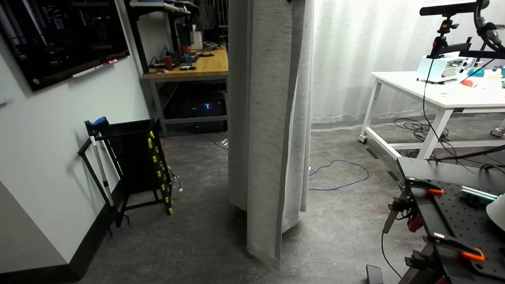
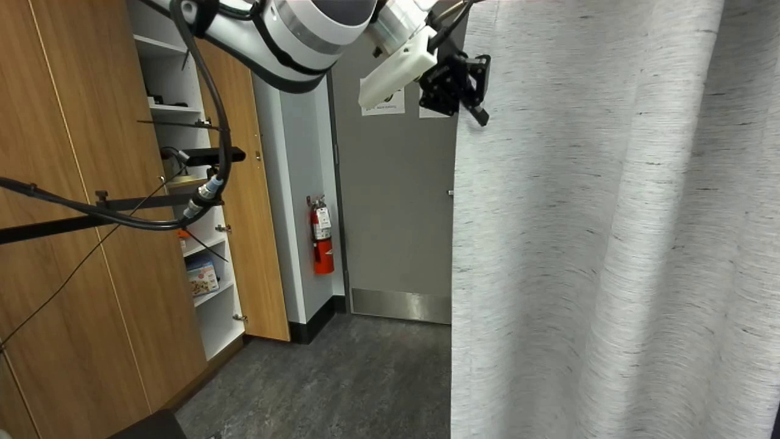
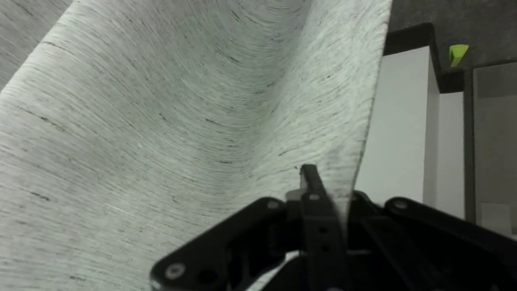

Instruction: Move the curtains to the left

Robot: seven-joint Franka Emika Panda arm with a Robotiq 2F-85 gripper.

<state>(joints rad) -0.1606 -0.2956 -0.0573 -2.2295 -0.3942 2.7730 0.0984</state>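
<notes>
The curtain (image 2: 585, 244) fills the 3 o'clock side in an exterior view, its edge (image 3: 360, 133) clamped in the tool (image 3: 334, 184), so the gripping step looks complete and the next move likely calls for a steady leftward pull.

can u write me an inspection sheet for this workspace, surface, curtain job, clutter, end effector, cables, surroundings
Surface: black perforated table at the edge of an exterior view, with orange-handled clamps on it.
Job's things: grey curtain hangs in folds; its top is out of view.
Clutter: black frame with yellow patches, standing by the white wall.
End effector: closed on the curtain's side edge, one finger on each face.
Cables: blue cable looped on the floor; black cables tangled under the white table.
Surroundings: fire extinguisher beside a grey door; wooden cabinet door standing open.
</notes>
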